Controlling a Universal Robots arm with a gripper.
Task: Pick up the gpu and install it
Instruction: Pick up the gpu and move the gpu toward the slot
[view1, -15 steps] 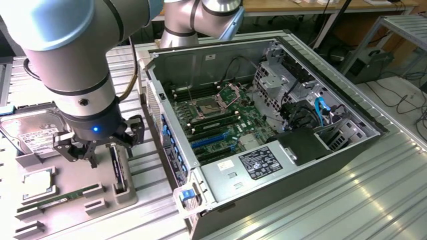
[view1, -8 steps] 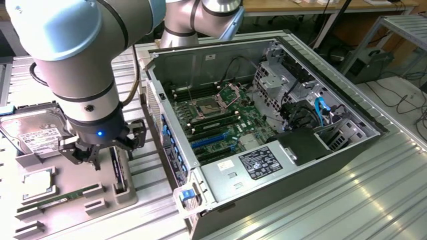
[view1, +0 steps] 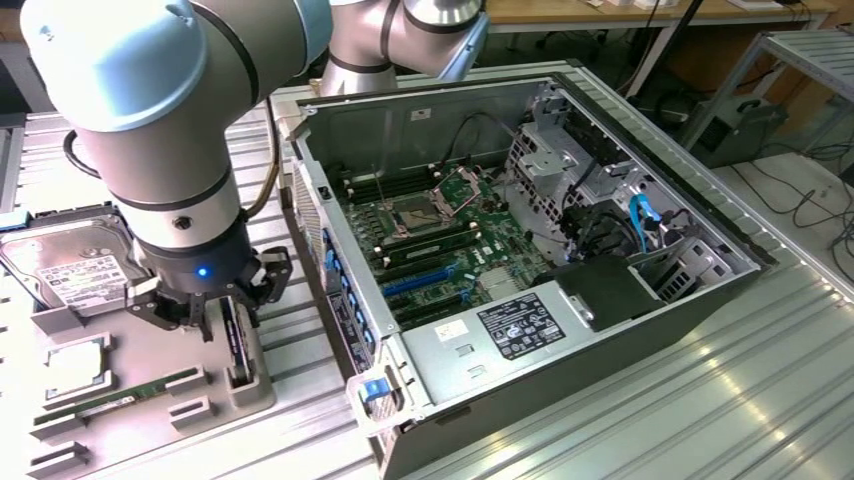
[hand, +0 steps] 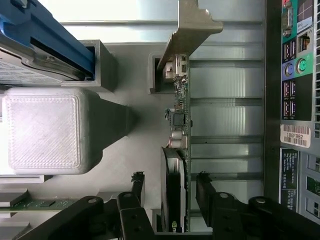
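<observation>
Spread apart, my tool (hand: 170, 182) straddles the graphics card (hand: 176, 125), one finger on each side and not pinching it. The card stands on edge in a gray rack (view1: 134, 350) just beside the open computer case (view1: 400, 125), outside it.

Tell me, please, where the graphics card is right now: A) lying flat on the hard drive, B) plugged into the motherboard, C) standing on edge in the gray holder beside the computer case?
C: the graphics card stands on edge in the gray holder, with the jaws either side of it.
</observation>
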